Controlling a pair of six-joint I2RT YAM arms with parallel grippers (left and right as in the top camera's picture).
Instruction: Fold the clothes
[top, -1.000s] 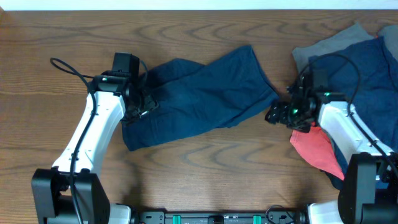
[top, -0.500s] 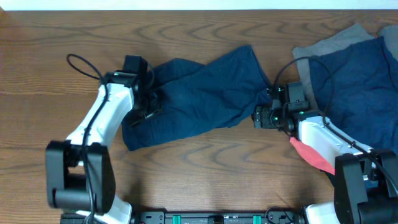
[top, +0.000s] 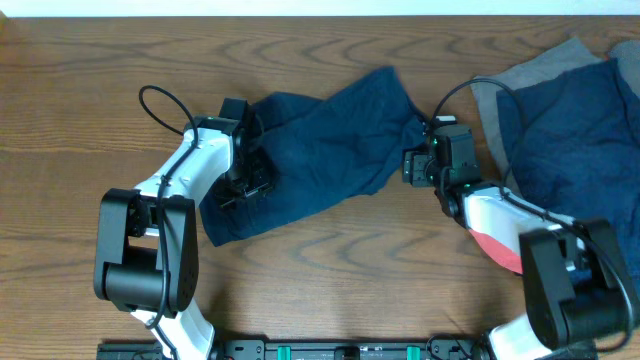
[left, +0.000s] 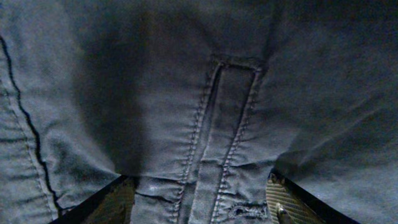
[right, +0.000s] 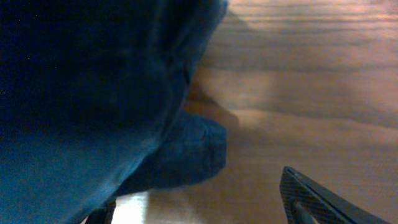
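Left pincer (top: 245, 180) rests on the left end of the navy shorts (top: 330, 135), which lie spread and wrinkled across the middle of the bench (top: 330, 270), slanting from the lower left up to the upper right. From the left wrist camera the cloth fills nearly the whole view. A stitched belt loop (left: 224, 137) runs down the middle, and the two fingers (left: 289, 202) show only as dark corners at the bottom. They stand apart, with the flat cloth lying between and over them. This pincer is spread, not pinching.

Across the bench, the right pincer (top: 412, 165) sits at the right-hand end of the same shorts, just beside the edge of the cloth. Its wrist camera shows a rolled blue hem hanging over the left side of the view and bare wood to the right. One finger (right: 323, 199) is clear at the lower right, and the other is barely seen at the bottom left. The gap between them is wide, so this pincer too is spread, with the hem near its left finger but not clamped.

Further right lies a heap of other clothes. A grey garment (top: 540, 72) is at the back, a second navy garment (top: 580, 130) lies over it, and a red garment (top: 497, 245) is partly hidden under the right arm.
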